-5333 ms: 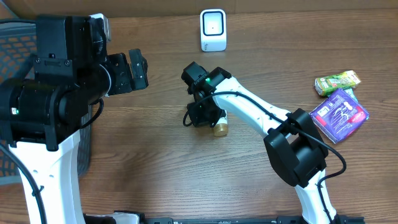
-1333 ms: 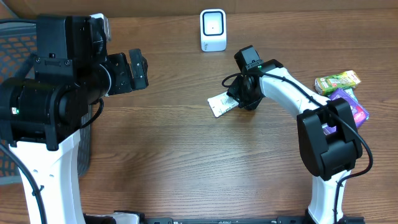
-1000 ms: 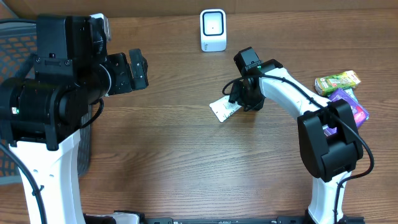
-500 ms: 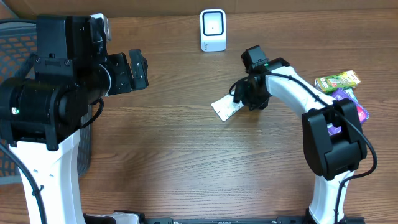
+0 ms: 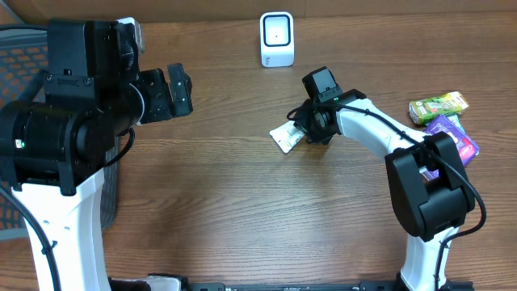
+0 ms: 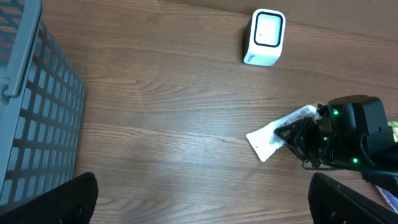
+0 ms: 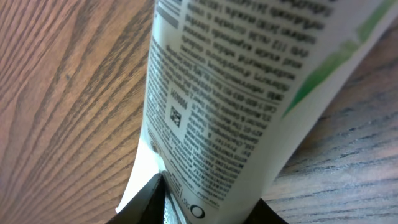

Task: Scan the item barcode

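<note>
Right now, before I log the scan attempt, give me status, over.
Left gripper open, far from item. Right gripper shut on white printed tube, short of white box-shaped scanner. Nothing between them.

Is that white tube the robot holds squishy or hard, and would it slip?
Probably squishy: the white tube flattens to a wide crimped end like soft plastic, so it may dent where the right gripper pinches it. Its printed skin looks smooth, so it might slip. The flat end should stop it rolling far.
</note>
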Action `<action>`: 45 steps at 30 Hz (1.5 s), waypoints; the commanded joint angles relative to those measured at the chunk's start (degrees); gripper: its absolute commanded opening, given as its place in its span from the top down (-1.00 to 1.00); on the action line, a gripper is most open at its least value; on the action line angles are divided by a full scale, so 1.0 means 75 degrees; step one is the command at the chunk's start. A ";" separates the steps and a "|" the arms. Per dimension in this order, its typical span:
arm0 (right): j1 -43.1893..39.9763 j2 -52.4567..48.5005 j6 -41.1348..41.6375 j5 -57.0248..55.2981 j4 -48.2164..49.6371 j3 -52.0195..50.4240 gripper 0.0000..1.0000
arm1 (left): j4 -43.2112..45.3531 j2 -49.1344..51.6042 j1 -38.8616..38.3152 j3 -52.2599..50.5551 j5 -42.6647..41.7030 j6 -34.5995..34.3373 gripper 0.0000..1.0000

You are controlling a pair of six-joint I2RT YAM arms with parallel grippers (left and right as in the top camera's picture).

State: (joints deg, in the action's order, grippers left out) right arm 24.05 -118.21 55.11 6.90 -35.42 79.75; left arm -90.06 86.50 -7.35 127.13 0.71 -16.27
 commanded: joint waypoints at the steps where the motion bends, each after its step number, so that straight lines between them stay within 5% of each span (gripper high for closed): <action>1: -0.0017 -0.0198 -0.1221 0.0058 -0.0020 -0.0367 0.40 | 0.0009 0.0052 0.0029 0.0058 0.0044 0.0117 -0.99; 7: -0.0012 -0.0195 -0.5068 0.2646 0.0061 0.0064 0.44 | 0.0009 0.0052 0.0026 0.0058 0.0044 0.0117 -1.00; 14: -0.0012 -0.0195 -0.7848 0.2614 -0.2177 0.0810 0.35 | 0.0012 0.0052 0.0029 0.0058 0.0044 0.0117 -0.99; 20: -0.0166 -0.0195 -0.7265 0.2428 -0.2171 0.0807 -0.01 | 0.0012 0.0052 0.0029 0.0058 0.0047 0.0117 -1.00; 25: -0.0361 -0.0198 -0.5724 0.2509 -0.1757 0.0670 0.01 | 0.0009 0.0052 0.0029 0.0058 0.0044 0.0117 -0.99; 34: -0.0411 -0.0198 -0.5359 0.4278 0.0458 -0.0842 0.02 | 0.0012 0.0052 0.0026 0.0058 0.0044 0.0117 -1.00; 45: -0.0431 -0.0198 -0.4707 0.4436 0.0749 -0.1253 0.43 | 0.0012 0.0052 0.0026 0.0058 0.0044 0.0117 -0.99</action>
State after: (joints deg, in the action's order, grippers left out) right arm 20.69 -118.98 17.87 40.75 -29.71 71.66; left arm -90.06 86.50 -7.35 127.13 0.71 -16.25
